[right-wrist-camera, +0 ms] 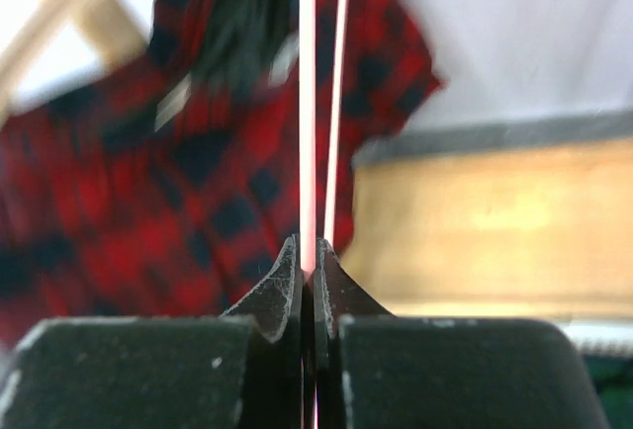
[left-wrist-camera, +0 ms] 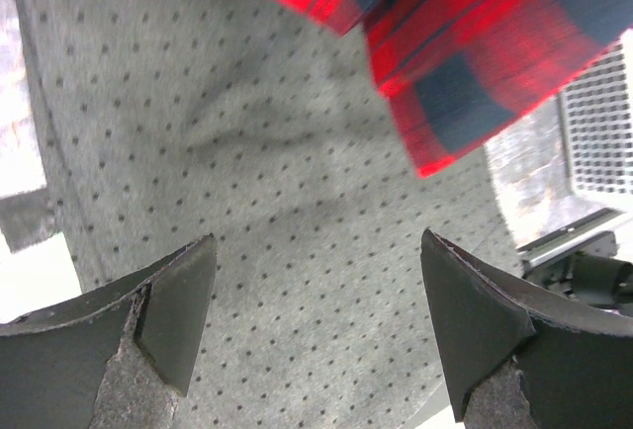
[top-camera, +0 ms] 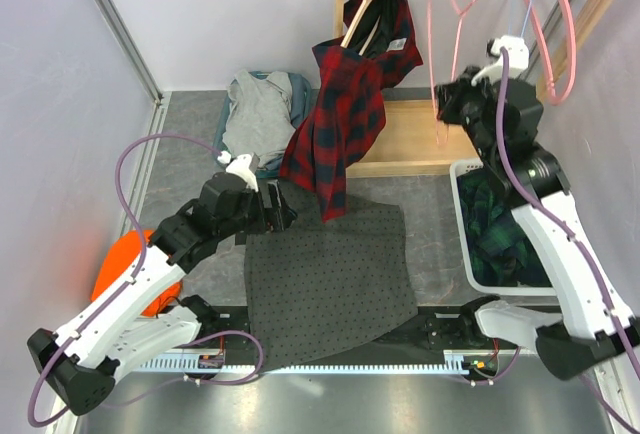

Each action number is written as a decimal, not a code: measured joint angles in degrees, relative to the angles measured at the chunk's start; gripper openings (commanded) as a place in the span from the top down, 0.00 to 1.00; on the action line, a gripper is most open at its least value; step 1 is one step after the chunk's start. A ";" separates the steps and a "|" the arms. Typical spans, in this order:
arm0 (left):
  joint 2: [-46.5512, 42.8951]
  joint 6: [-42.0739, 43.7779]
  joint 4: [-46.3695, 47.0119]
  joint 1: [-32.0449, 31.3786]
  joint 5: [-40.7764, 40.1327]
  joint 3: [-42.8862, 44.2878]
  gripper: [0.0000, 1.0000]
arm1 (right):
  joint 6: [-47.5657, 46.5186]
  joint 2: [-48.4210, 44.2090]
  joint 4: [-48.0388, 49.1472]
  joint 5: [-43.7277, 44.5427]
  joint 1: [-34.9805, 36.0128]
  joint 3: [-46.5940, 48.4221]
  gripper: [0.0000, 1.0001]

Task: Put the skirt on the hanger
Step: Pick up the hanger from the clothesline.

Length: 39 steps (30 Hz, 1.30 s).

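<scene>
The left gripper [top-camera: 283, 216] hung with its jaws spread wide just above the upper left corner of the grey dotted skirt [top-camera: 330, 274], gripping nothing. The skirt lay flat on the table between the two arms, not yet on any hanger. The hem of the red plaid shirt [top-camera: 340, 124], hanging from a wooden hanger on the rack, drooped onto the skirt's top edge. A careless pinch there would likely have caught plaid cloth along with the skirt, or dragged the shirt off its hanger. Further right, the right gripper [right-wrist-camera: 309, 251] was clamped tight on the thin wire of the pink hanger [right-wrist-camera: 307, 103], up at the rack. That wire looked slippery and springy. It could have twisted in the jaws or snagged neighbouring hangers when lifted off, and a dropped hanger might have fallen into the white basket [top-camera: 462, 234] below.
</scene>
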 measured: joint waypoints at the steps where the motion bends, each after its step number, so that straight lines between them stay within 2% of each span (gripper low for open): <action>1: 0.11 0.22 0.09 0.00 0.13 0.83 0.10 | 0.09 -1.95 -0.61 -1.44 0.00 -2.43 1.00; 7: 2.71 1.79 3.63 0.04 6.08 6.03 0.10 | 2.03 -12.94 -4.52 -11.52 0.07 -16.79 1.00; 12: 8.41 1.88 9.84 -0.02 13.55 9.90 0.10 | 4.42 -19.21 -8.00 -15.39 0.96 -26.60 1.00; 16: 12.79 1.81 14.08 -1.14 16.41 12.07 0.11 | 6.56 -25.57 -11.63 -16.74 1.55 -33.51 1.00; 21: 19.91 1.79 16.63 -6.75 14.64 18.18 0.11 | 7.67 -30.97 -14.84 -16.92 1.57 -37.00 1.00; 27: 30.69 1.81 18.03 -14.45 8.76 29.29 0.11 | 7.80 -32.33 -15.72 -16.41 1.84 -38.77 1.00; 34: 44.57 4.46 18.88 -19.98 5.07 43.10 0.12 | 7.76 -34.21 -17.62 -16.24 1.84 -41.68 1.00; 39: 51.82 5.51 18.91 -21.44 4.09 47.74 0.12 | 7.76 -35.74 -18.29 -16.26 1.90 -41.86 1.00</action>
